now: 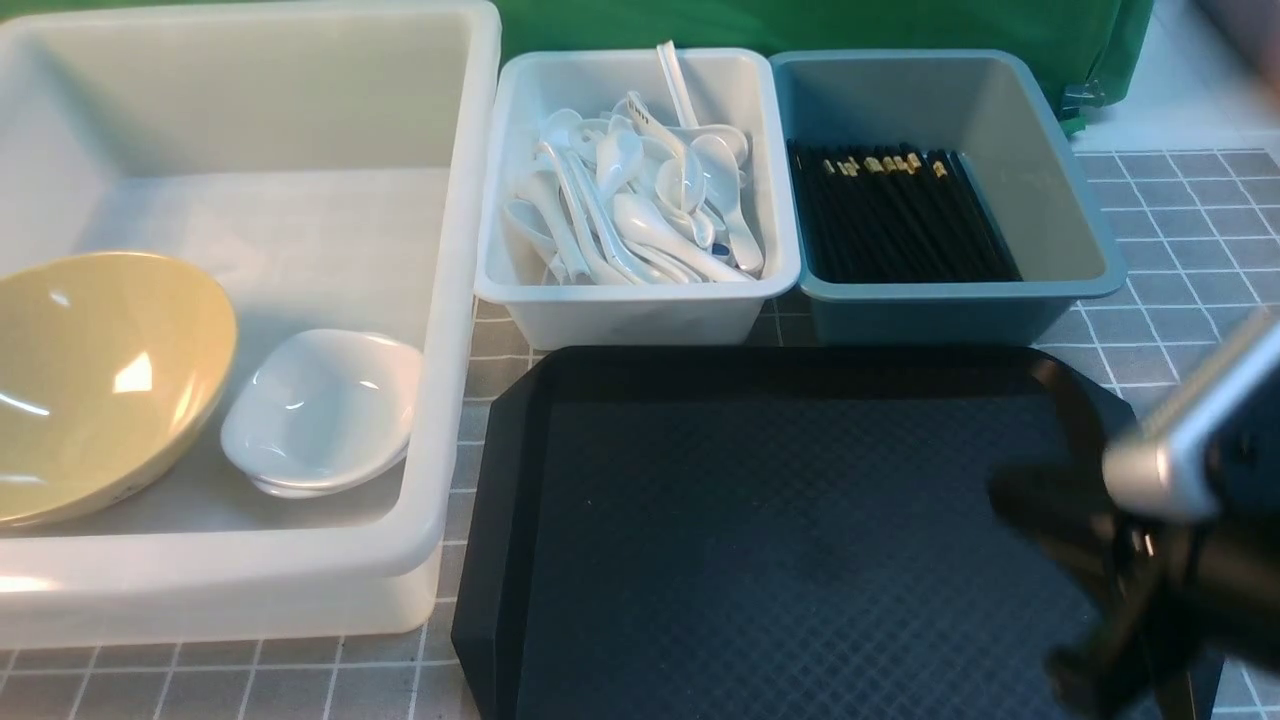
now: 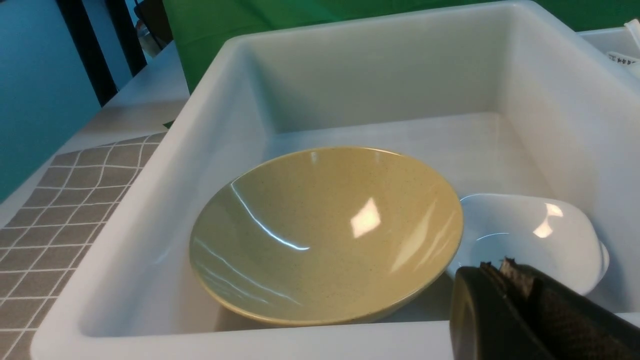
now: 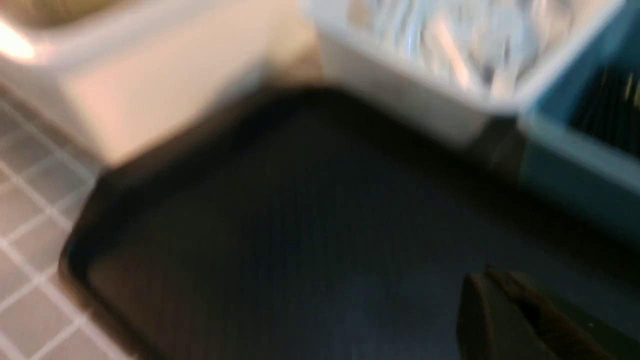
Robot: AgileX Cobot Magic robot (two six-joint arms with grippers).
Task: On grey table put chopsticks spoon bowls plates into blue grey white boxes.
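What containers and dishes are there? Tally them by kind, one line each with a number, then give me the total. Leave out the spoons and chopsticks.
Large white tub: 1
Small white bin: 1
Blue-grey bin: 1
Black tray: 1
Yellow bowl: 1
White dishes, one nested in the other: 2
Total: 7

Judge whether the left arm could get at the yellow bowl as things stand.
Probably yes: the left gripper is shut but hangs near the yellow bowl, whose near rim nothing covers. The white tub's wall stands around it, so it would likely come in from above, jaws opened.
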